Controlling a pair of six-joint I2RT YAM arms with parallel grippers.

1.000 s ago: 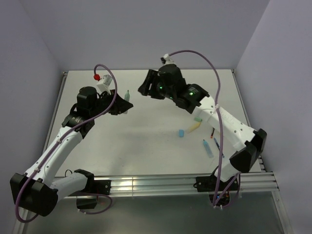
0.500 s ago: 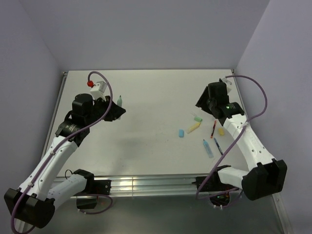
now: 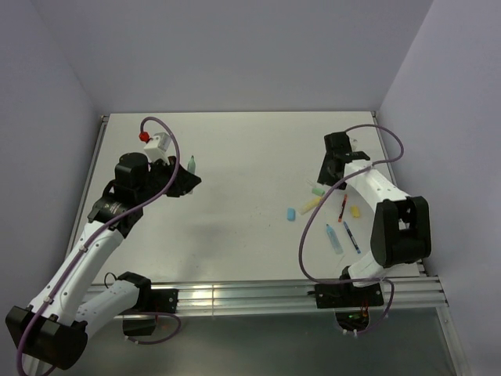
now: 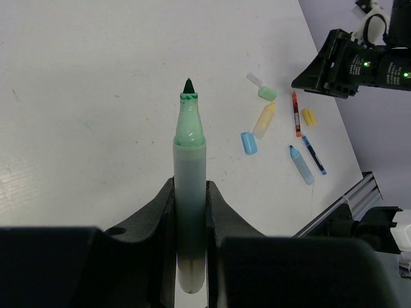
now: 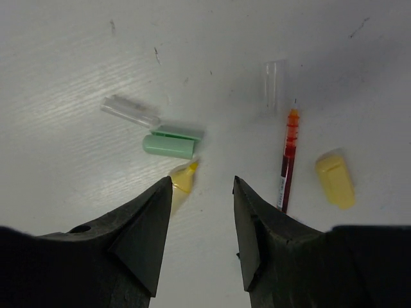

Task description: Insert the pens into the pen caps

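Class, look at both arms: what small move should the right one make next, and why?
Probably shift the right fingers slightly over the green cap, then lower and close. They stand open just short of it, and the left fingers hold the uncapped green marker that matches it.

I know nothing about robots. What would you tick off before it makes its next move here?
1. Green marker gripped by left tool: ok, jaws shut on its barrel.
2. Marker tip bare: ok.
3. Right tool free to pick: ok, jaws apart, nothing between them.
4. Green cap in reach: ok, lying flat just ahead.
5. Room around cap: not ok, yellow marker and a clear cap lie right beside it.
6. Cap's open end: cannot tell.
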